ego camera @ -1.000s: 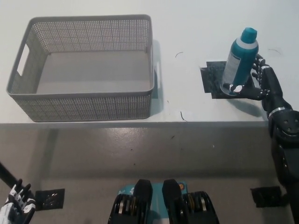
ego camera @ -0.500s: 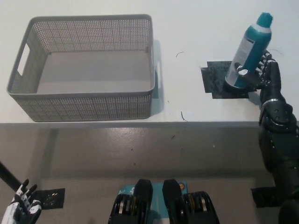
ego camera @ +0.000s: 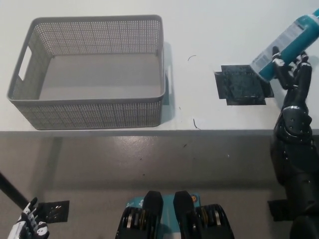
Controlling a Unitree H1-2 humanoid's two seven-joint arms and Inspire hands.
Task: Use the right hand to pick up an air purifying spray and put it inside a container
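At lower left corner, white left hand (ego camera: pixel 28 224) resting low off the table, fingers spread, holding nothing. Left on the white table (ego camera: pixel 199 30), grey perforated basket (ego camera: pixel 89 107) with nothing inside; further right, a black square mat (ego camera: pixel 241 87) lying bare. At far right, teal-and-white spray can (ego camera: pixel 288 44) tilted, raised above the mat's right edge, clasped in black right hand (ego camera: pixel 291 74)

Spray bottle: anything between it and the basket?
Nothing visible. The right hand holds the spray bottle tilted above the table; only bare tabletop and a flat black mat lie before the basket.
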